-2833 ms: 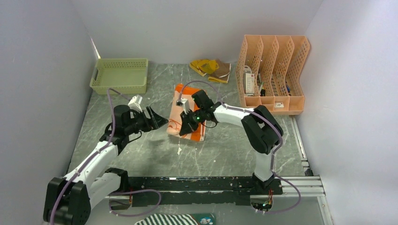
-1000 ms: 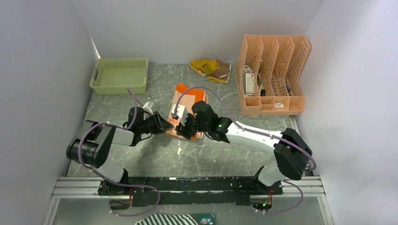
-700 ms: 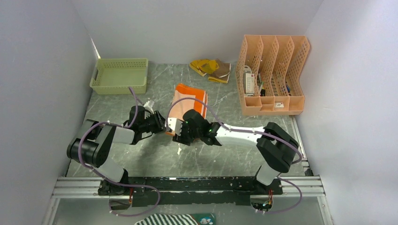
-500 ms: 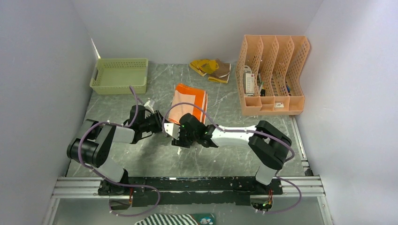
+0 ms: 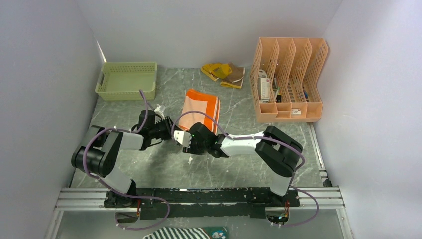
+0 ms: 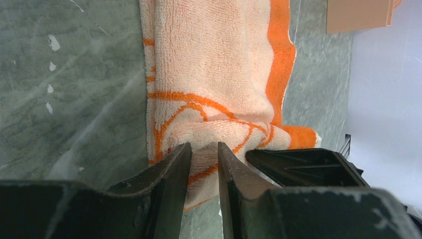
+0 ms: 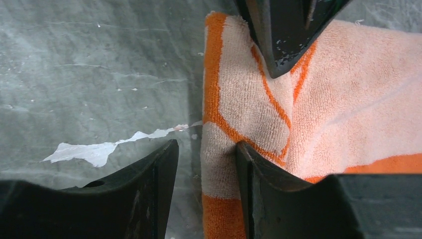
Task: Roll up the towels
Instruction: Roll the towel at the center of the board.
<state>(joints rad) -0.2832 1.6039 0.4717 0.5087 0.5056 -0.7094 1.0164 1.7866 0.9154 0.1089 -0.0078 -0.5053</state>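
Stock as I see it from the desk, largest first.

- Table (image 5: 164, 169): one, grey marbled top.
- Arms: two, both reaching in to the middle of the table. The right one's elbow is folded in closer than a second ago.
- File rack (image 5: 288, 79): one, peach, four slots, small items in the bottoms. It stands far right, well apart from the work and in nobody's way. Unmoved.
- Basket (image 5: 127, 79): one, green, far left. Unmoved.
- Orange towel (image 5: 201, 107): one, cream face with orange border and line print, lying mid-table. Its near end is bunched into a fold under both grippers, and more of its far part shows bare than a second ago.
- Yellow towel (image 5: 224, 72): one, crumpled at the far edge beside the rack. Unmoved.
- Striped cloth (image 5: 184, 233): one, black and white, in front of the arm bases.
- Left gripper (image 5: 169, 133) (image 6: 204, 147): jaws narrow, the towel's fold in the gap. I cannot tell whether it pinches. Nearly three seconds ago it stood clear to the left.
- Right gripper (image 5: 186, 144) (image 7: 206, 143): jaws about half apart, astride the towel's border, one finger over the table and one over the cloth. A left finger crowds its view from above.
- White scrap (image 7: 99, 152): one, stuck on the table just beside the towel's corner.
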